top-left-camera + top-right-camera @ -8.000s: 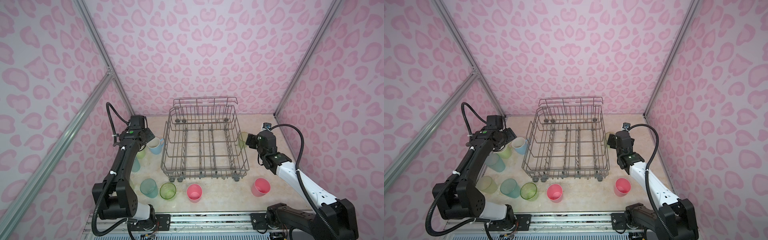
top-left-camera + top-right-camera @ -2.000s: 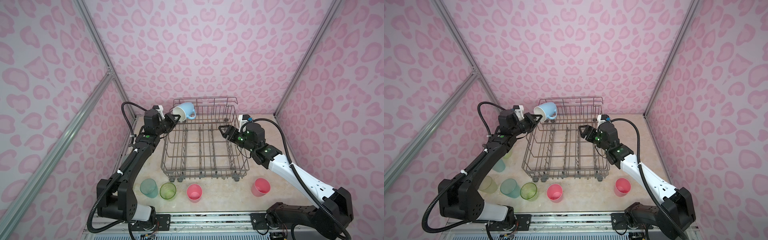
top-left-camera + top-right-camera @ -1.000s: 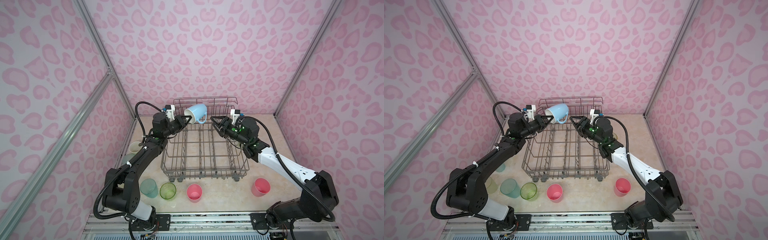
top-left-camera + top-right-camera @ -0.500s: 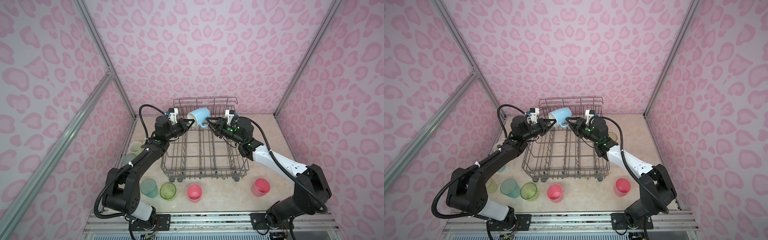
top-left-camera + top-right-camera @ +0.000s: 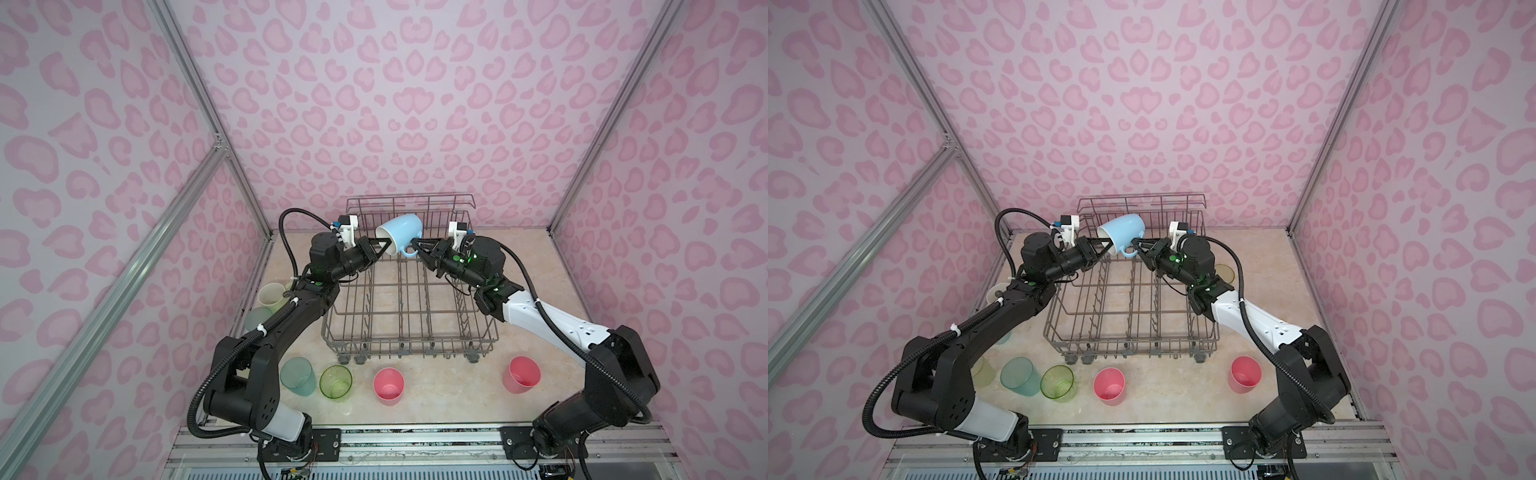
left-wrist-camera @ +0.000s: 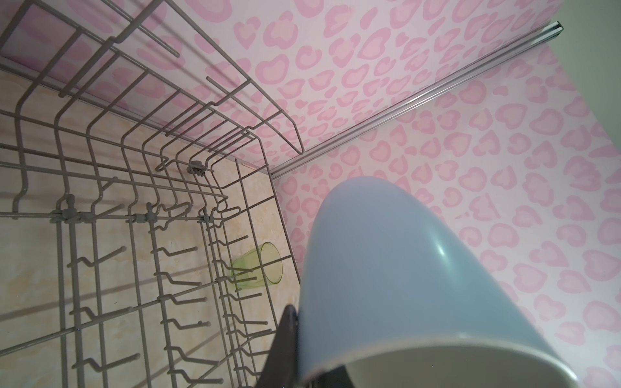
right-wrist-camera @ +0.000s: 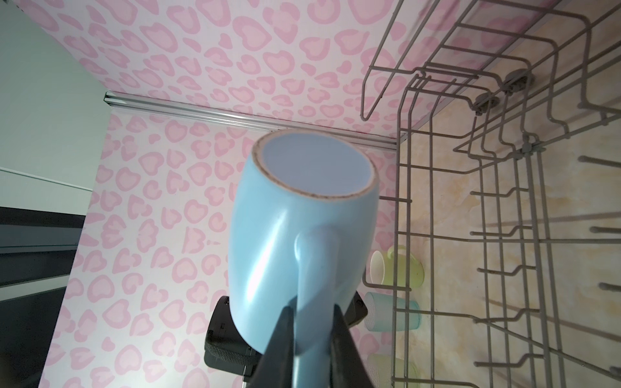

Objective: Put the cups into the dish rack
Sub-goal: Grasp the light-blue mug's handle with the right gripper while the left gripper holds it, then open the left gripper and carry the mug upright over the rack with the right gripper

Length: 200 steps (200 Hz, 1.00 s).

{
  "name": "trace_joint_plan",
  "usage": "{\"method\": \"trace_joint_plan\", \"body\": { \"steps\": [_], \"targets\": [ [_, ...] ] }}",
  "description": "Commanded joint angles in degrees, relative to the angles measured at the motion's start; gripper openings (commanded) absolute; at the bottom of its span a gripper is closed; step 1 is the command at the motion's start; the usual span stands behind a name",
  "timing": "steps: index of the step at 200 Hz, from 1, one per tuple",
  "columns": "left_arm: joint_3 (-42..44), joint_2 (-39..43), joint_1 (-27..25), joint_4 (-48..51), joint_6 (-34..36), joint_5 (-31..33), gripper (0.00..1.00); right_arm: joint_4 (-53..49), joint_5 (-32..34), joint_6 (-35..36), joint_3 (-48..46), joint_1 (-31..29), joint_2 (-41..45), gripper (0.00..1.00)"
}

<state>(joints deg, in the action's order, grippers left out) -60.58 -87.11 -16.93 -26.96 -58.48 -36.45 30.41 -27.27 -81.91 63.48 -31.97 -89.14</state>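
Note:
A light-blue handled mug hangs tilted in the air above the back of the dish rack, a grey-brown wire basket. My left gripper is shut on the mug's rim, one finger outside the wall and one inside. From the opposite side my right gripper is shut on the mug's handle. The mug's base points up and toward the camera in the right wrist view. No cups sit in the rack.
On the table in front of the rack stand two pink tumblers, a teal cup and a lime-green cup. A pale-yellow mug and another teal cup stand left of it. Another lime-green cup stands right of it.
My left arm carried the mug toward the rack's middle. My right gripper came in from the right and closed on the handle.

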Motion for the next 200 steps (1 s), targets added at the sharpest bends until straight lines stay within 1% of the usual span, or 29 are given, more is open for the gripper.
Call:
{"method": "trace_joint_plan", "body": {
  "steps": [1, 20, 40, 55, 72, 91, 95, 97, 102, 141, 163, 181, 200],
  "targets": [
    [-0.16, 0.77, 0.05, -4.87, -1.29, -2.13, 0.03, 2.59, -0.41, 2.02, -0.19, 0.01, -0.48, 0.11],
    [-0.07, 0.65, 0.03, -4.70, -1.07, -2.12, 0.04, 2.96, 0.19, 2.48, -0.41, -0.02, -0.25, 0.10],
    [-0.02, 0.49, 0.04, -4.51, -0.94, -2.05, 0.09, 3.36, 1.29, 3.51, -0.73, 0.01, 0.40, 0.08],
    [-0.25, 0.36, -0.01, -4.35, -0.85, -2.06, 0.18, 3.08, 2.21, 4.77, -0.91, 0.05, 0.91, 0.07],
    [-0.50, 0.12, -0.03, -4.19, -0.69, -2.22, 0.25, 3.14, 3.18, 5.92, -1.41, 0.08, 1.27, 0.05],
    [-0.81, 0.02, -0.02, -3.90, -0.51, -2.49, 0.35, 4.57, 3.99, 5.65, -2.31, 0.22, 1.35, 0.04],
    [-0.77, 0.08, 0.04, -3.77, -0.42, -2.53, 0.35, 4.96, 4.06, 5.47, -2.44, 0.24, 1.30, 0.04],
    [-0.77, 0.03, 0.01, -3.73, -0.37, -2.61, 0.39, 5.17, 4.06, 5.45, -2.47, 0.24, 1.27, 0.04],
    [-0.78, 0.01, 0.05, -3.67, -0.26, -2.58, 0.43, 5.65, 4.15, 5.29, -2.53, 0.24, 1.19, 0.04],
    [-0.60, 0.13, 0.00, -2.65, 0.25, -2.36, 0.65, 7.29, 5.29, 5.78, -2.73, 0.49, 1.34, 0.03],
    [-0.46, 0.21, 0.01, -1.55, 0.60, -2.14, 0.71, 7.28, 5.84, 6.41, -2.83, 0.71, 1.52, 0.03],
    [-0.47, 0.42, -0.02, -0.11, 1.20, -1.92, 0.73, 7.30, 6.52, 6.88, -3.05, 0.95, 1.72, 0.03],
    [-0.51, 0.70, 0.05, 1.25, 2.14, -1.55, 0.78, 7.05, 7.04, 7.67, -3.32, 1.11, 2.03, 0.02]
  ]
}}
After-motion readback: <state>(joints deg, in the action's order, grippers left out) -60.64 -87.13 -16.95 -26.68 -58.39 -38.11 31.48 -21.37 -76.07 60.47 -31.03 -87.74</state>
